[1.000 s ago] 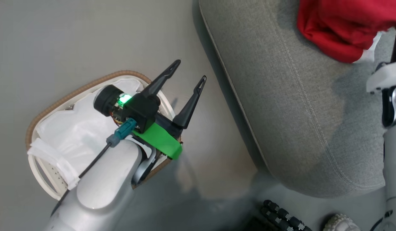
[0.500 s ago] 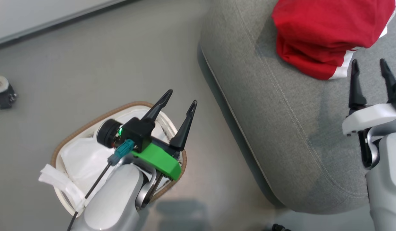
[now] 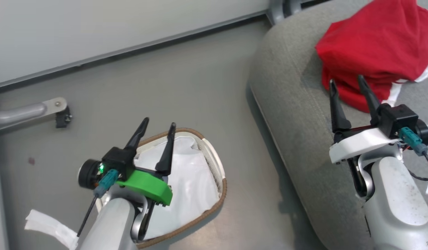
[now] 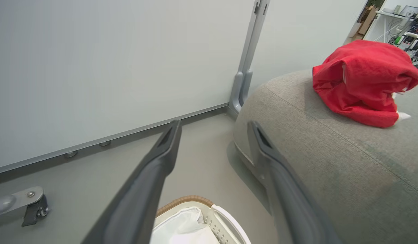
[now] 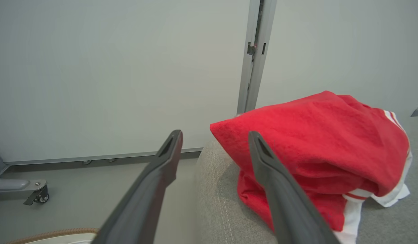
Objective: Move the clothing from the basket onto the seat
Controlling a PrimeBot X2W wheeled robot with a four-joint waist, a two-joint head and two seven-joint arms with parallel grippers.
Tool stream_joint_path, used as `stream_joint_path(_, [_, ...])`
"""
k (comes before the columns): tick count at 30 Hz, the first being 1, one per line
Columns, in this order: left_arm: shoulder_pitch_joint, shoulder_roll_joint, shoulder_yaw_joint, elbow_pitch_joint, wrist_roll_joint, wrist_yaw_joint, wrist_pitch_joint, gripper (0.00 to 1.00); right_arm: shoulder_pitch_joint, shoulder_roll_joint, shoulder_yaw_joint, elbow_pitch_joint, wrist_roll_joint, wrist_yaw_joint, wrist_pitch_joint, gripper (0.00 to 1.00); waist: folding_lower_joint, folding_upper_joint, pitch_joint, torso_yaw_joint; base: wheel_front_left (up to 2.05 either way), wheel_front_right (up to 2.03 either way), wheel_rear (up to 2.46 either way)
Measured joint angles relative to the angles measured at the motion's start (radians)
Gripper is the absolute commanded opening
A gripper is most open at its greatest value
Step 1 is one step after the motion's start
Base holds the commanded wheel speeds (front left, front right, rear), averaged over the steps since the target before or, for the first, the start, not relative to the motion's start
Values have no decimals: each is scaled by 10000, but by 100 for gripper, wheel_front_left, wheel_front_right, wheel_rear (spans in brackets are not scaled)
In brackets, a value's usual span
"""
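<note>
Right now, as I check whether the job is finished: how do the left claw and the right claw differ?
The left claw hangs by the basket, the right claw above the seat near the clothing. The left claw sits on a green mount, the right claw on a white mount. Both are open and hold nothing.

The place reads as a lab or test bay staged as a living room: plain pale-grey partition panels [image 5: 110, 67] on a grey metal post [image 5: 254, 57] and castor-wheeled foot [image 4: 33, 206], smooth grey floor [image 3: 186, 80], grey fabric sofa seat [image 4: 331, 162], cluttered white shelves [image 4: 397, 20] beyond.
</note>
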Motion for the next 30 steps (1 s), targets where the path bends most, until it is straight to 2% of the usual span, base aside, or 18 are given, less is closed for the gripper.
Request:
stream_joint_path(7, [597,-228,1350,230,593,192,-2,100,349,303,58,140,125,0,0,100,0,0,-470,862,0,0,0])
stream_joint_path(15, [1219,-368,2617,489,1039,244,0,100,824,355,-23,357,201,0,-2,100,0,0,-964,1708,0,0,0])
stream_joint_path(21, [1755,-426,3281,717,1216,301,0,100,1210,357,61,502,359,0,-2,100,0,0,-1414,1977,0,0,0])
stream_joint_path(30, [2576,-472,3687,872,1181,209,0,100,1867,357,192,700,460,0,-2,100,0,0,-2013,1978,0,0,0])
